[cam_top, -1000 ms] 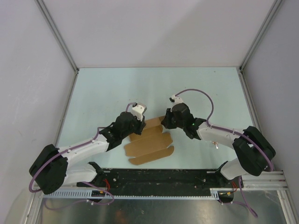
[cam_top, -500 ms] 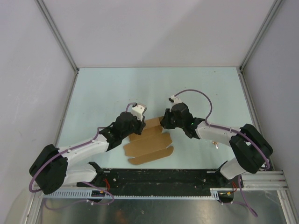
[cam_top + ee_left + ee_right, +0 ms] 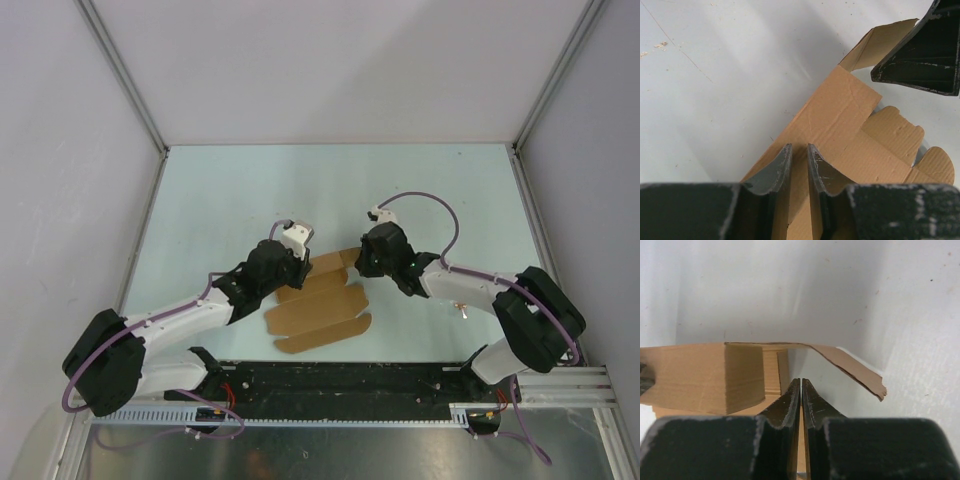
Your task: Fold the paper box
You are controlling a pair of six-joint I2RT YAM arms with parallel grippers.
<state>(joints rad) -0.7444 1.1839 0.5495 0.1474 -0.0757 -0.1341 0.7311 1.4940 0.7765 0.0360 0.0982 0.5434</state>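
The paper box is a brown die-cut cardboard sheet lying mostly flat on the table in front of the arm bases. My left gripper is at its far left corner. In the left wrist view its fingers are nearly together with their tips on the cardboard. My right gripper is at the far right corner. In the right wrist view it is shut, beside a folded-up panel and under a raised, curling flap. The flap and a right finger also show in the left wrist view.
The pale table is closed in by grey walls on three sides. A black rail with the arm bases runs along the near edge, just in front of the sheet.
My right gripper has shifted slightly right, and the far flap of the sheet now stands higher. The left arm has not moved.
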